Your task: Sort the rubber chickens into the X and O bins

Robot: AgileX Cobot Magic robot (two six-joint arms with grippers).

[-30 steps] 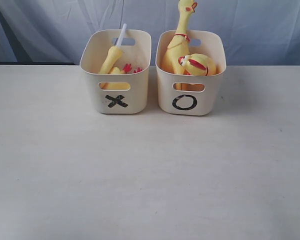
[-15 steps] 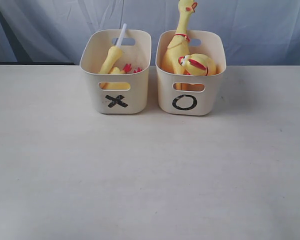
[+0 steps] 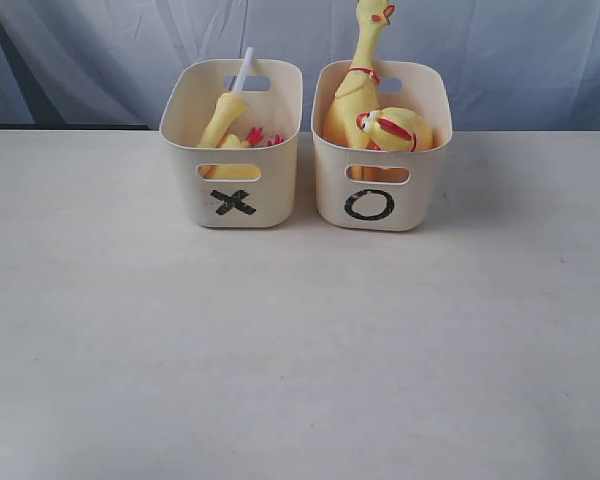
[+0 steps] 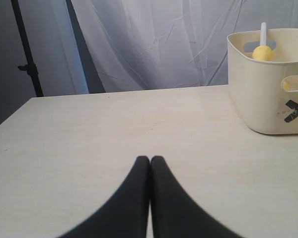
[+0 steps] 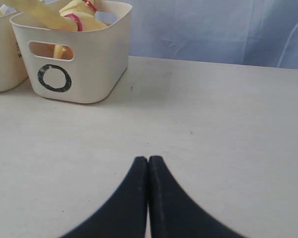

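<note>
Two cream bins stand side by side at the back of the table. The X bin point(image 3: 232, 110) on the left holds a headless yellow chicken body point(image 3: 221, 120) with red feet and a white stick poking up. Inside the O bin point(image 3: 380, 195) on the right, a whole chicken point(image 3: 360, 75) stands tall beside a curled one point(image 3: 398, 130). Neither gripper shows in the exterior view. My left gripper point(image 4: 150, 159) is shut and empty, well above the table, well short of the X bin point(image 4: 268, 84). My right gripper point(image 5: 148, 159) is also shut and empty, away from the O bin point(image 5: 79, 59).
The pale table point(image 3: 300, 350) stretches wide in front of the bins. A white curtain point(image 3: 500, 50) hangs behind the table. A dark stand point(image 4: 27, 49) rises beyond the table's far edge in the left wrist view.
</note>
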